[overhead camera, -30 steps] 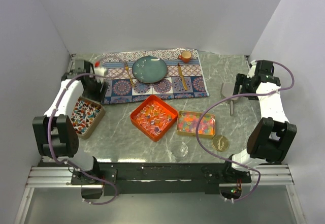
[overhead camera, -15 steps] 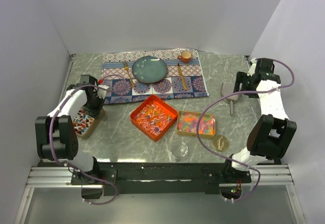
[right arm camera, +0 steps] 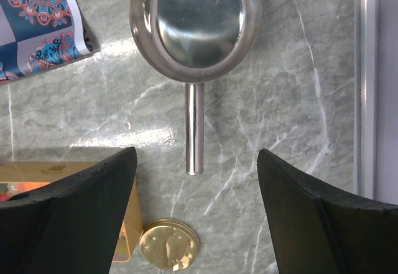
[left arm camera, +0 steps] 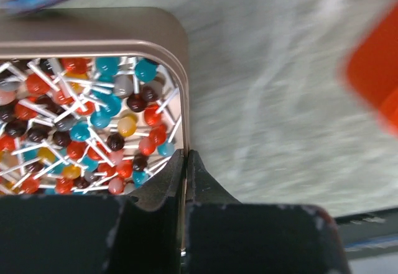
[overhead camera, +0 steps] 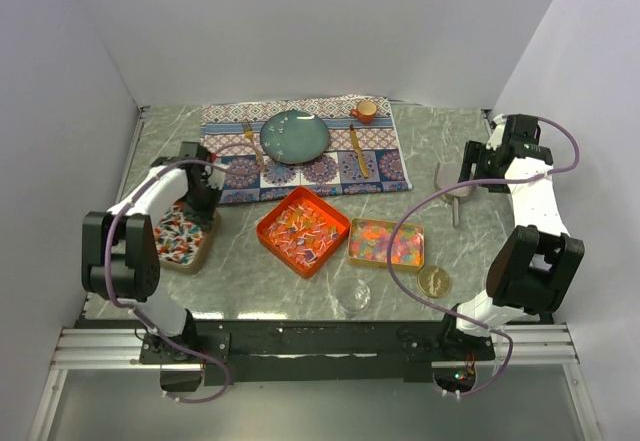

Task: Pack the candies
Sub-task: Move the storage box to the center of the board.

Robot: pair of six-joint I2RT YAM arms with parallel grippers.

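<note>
Grip noted on the left side: the left gripper (left arm camera: 185, 162) is pinched together on a side wall of the tan rectangular metal tray (left arm camera: 124, 19), with the thin rim caught in the pinch. That tray is heaped with round-headed lollipop candies (left arm camera: 93, 118) in red, teal and brown on white sticks. Further candies (overhead camera: 303, 233) lie in the orange square plastic tray (overhead camera: 262, 231) at the centre of the marble-patterned surface (overhead camera: 240, 281), and more fill the gold rectangular tray (overhead camera: 352, 258) just right of it. The right gripper (right arm camera: 196, 162) hangs with jaws wide apart over the handle of the silver metal scoop (right arm camera: 196, 25), touching nothing.

Assessment: the step in hand appears to be steadying or shifting the lollipop tray. Recommended practice is to keep the tray flat on the surface and draw it slowly, so the heaped sticks do not spill over the low wall. The pinch should sit square to the rim, since a hold on one wall may let the tray pivot
</note>
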